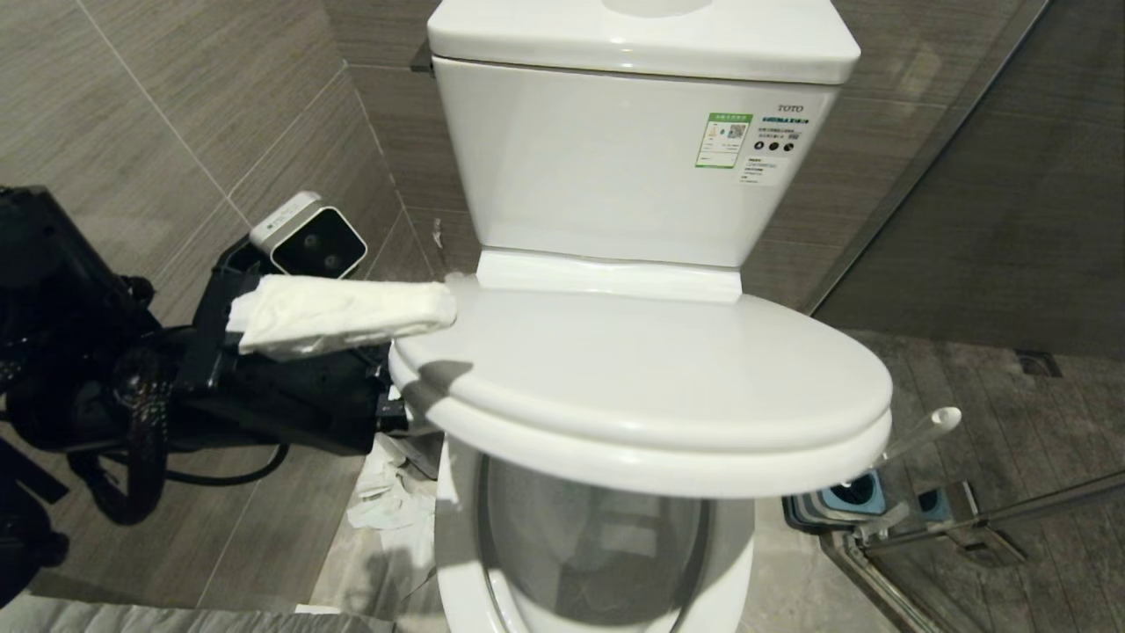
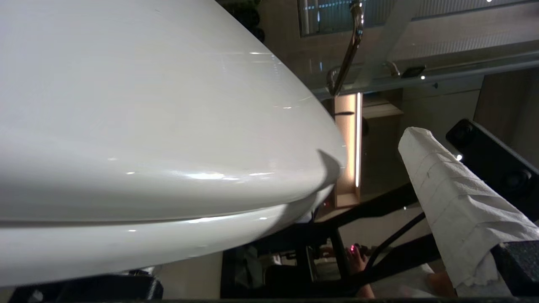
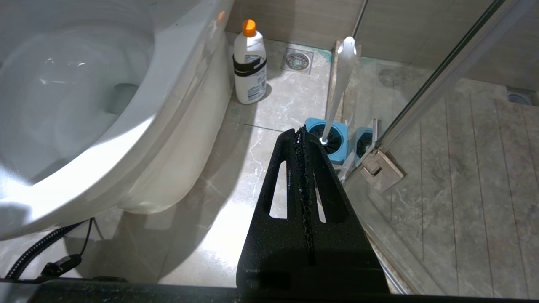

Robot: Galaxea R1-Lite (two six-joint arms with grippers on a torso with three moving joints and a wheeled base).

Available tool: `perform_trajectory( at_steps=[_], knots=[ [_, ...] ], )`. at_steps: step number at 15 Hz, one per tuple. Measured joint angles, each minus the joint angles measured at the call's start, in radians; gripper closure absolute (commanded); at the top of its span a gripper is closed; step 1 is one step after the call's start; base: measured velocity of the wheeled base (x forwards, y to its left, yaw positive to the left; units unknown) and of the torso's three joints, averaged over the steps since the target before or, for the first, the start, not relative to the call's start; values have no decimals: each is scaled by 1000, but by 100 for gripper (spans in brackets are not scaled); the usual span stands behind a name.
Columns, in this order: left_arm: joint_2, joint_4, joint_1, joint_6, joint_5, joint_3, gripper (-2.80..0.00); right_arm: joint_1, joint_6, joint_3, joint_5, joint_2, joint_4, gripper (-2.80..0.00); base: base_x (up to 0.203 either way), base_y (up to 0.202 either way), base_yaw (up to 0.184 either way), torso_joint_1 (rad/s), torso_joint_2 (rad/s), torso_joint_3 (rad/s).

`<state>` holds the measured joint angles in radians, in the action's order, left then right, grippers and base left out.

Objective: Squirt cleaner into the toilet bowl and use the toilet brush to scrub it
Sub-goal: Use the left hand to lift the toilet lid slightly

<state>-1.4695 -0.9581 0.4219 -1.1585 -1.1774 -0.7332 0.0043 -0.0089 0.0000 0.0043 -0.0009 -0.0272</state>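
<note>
Black arms [image 1: 264,396], looped cables, tissue-wrapped left finger [image 1: 343,312], slotted right fingers [image 3: 303,193].

1. Grey wood-grain wall tiles [image 1: 202,105] rise behind the left hand.
2. Glossy marble-look floor [image 3: 219,202] lies below the right hand.
3. A glass shower partition [image 3: 425,88] stands just beside it.
4. A round floor drain [image 3: 297,60] sits farther ahead.
</note>
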Motion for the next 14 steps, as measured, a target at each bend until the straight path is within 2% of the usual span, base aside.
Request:
perform_trajectory(
  at_steps=[9, 14],
  knots=[
    [-69, -4, -14, -12, 8, -169, -280, 0, 0, 0, 0, 0, 0, 0, 0, 0, 0, 0, 0, 0],
    [-64, -38, -28, -141, 36, -255, -280, 0, 0, 0, 0, 0, 0, 0, 0, 0, 0, 0, 0, 0]
  ],
)
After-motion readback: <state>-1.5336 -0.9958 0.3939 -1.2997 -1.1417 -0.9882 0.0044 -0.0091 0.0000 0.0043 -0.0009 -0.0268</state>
